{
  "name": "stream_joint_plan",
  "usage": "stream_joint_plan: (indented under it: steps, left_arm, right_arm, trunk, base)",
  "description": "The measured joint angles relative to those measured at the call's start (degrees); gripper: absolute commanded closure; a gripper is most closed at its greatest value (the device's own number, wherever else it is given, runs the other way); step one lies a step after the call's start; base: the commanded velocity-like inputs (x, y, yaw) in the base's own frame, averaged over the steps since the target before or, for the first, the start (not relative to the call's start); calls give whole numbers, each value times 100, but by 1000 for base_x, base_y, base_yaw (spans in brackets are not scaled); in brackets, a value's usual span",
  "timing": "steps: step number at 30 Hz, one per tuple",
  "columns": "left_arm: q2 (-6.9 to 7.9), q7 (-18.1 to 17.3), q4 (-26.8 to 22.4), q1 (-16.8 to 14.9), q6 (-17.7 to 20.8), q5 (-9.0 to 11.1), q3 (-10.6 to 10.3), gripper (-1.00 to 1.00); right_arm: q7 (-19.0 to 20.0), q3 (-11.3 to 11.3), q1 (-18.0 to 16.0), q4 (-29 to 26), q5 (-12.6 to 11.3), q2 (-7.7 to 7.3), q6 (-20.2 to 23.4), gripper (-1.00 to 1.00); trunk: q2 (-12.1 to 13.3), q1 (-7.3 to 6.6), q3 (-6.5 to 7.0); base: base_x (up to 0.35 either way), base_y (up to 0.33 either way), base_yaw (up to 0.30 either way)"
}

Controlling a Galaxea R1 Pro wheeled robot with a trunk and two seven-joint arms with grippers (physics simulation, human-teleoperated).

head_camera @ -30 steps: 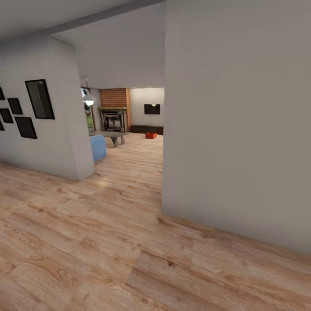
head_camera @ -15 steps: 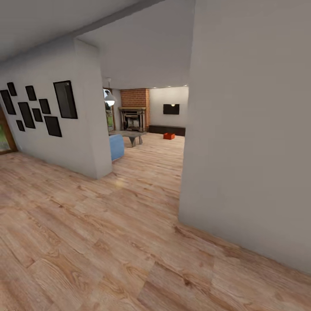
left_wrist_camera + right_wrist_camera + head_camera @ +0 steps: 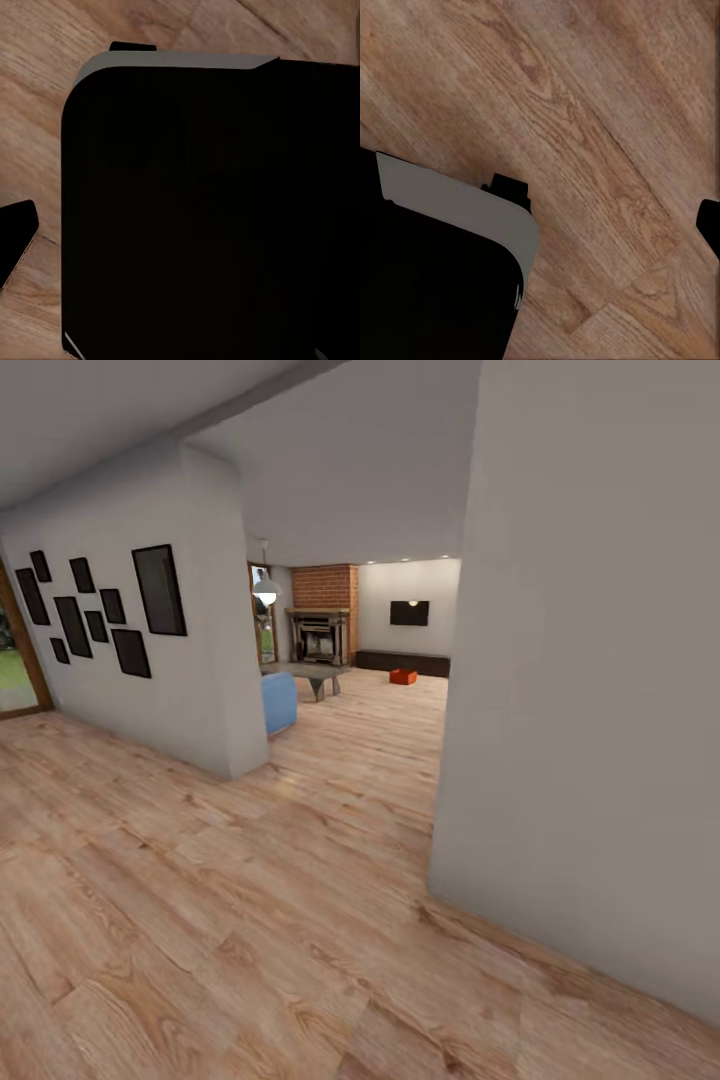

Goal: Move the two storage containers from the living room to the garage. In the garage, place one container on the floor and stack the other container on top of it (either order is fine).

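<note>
One orange-red storage container point(image 3: 403, 676) sits far off on the living room's wood-plank floor, in front of the low dark console point(image 3: 404, 662) and below the wall TV point(image 3: 409, 613). I see it through the opening between two grey walls. One dark fingertip point(image 3: 16, 240) of my left gripper shows at the picture's edge over wood planks, beside the robot's black body point(image 3: 210, 210). A dark fingertip point(image 3: 709, 225) of my right gripper likewise sits at the picture's edge over bare planks. Nothing is held in either gripper.
A grey wall point(image 3: 590, 690) stands close on the right, its corner near the middle. A wall with black picture frames point(image 3: 110, 610) is on the left. Beyond it are a blue seat point(image 3: 279, 701), a low table point(image 3: 315, 675) and a brick fireplace point(image 3: 322, 622). Wood flooring runs ahead.
The whole head view has shifted: walls, fireplace and container sit further right in the picture, and more of the picture-frame wall and a glass door show at left. The camera moved.
</note>
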Motion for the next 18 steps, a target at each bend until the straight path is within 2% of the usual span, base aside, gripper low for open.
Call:
stream_joint_plan:
  steps: [4,18]
  left_arm:
    - [-1,-2,0,0,0,0,0,-100]
    - [0,3,0,0,-8,0,0,-100]
  right_arm:
    - [0,-9,0,0,2,0,-6,-100]
    - [0,-18,0,-4,2,0,-9,-100]
  trunk:
    - [0,0,0]
    - [0,0,0]
  base:
    - [323,0,162]
    - [323,0,270]
